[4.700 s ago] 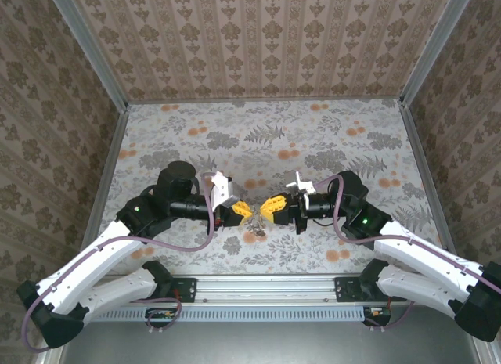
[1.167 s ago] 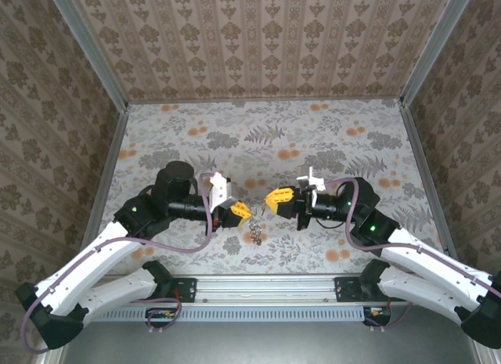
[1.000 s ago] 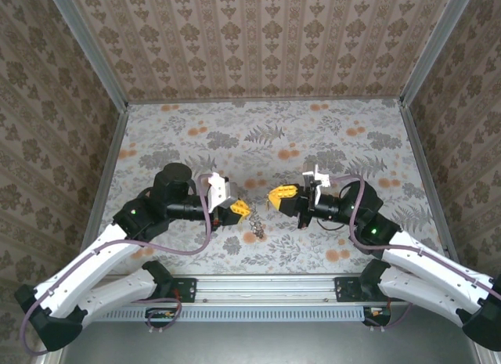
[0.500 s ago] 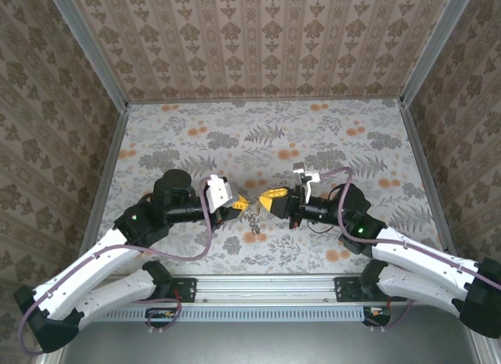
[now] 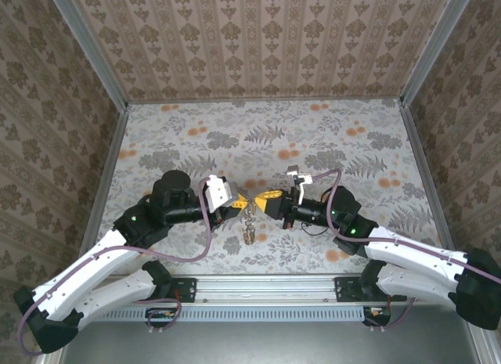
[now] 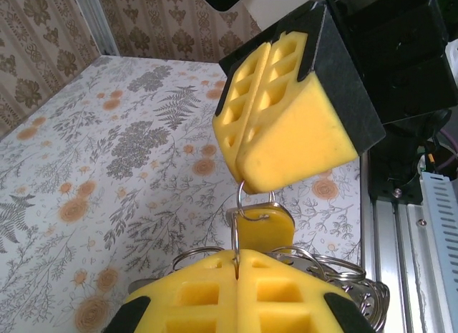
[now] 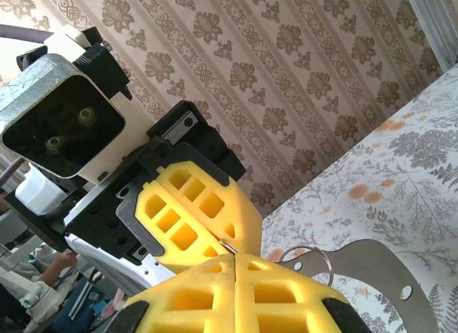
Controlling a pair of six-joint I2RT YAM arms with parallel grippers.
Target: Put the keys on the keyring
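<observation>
Top external: I see both arms reaching inward over the floral-print table [image 5: 313, 137], with the left gripper [image 5: 239, 201] and right gripper [image 5: 268, 201] nearly tip to tip near its middle. A cluster of pale silvery metal keys [image 5: 248, 232] hangs just below the gap. Whether its lowest part touches the surface I cannot tell. From this height the link up to the tips is too fine to read.

Left wrist fills that in. A thin silvery wire keyring [image 6: 239, 195] runs out of the seam of my left pads, which are clenched on it. It rises to the lower tip of the right gripper's yellow foam pads, which are also pressed together. A small flat yellow-tinted piece [image 6: 262, 229] hangs at the loop; key or tag, unclear. The rest of the keys bunch behind my left fingers, cut off by the frame bottom.

Right wrist: the right pads are clenched, and a sliver of wire leaves their seam toward the left pads. Beyond them are a loop of wire [image 7: 308, 248], same ring or not I cannot say, and a flat grey metal plate [image 7: 379, 270] with small holes. My own fingers partly hide both.
</observation>
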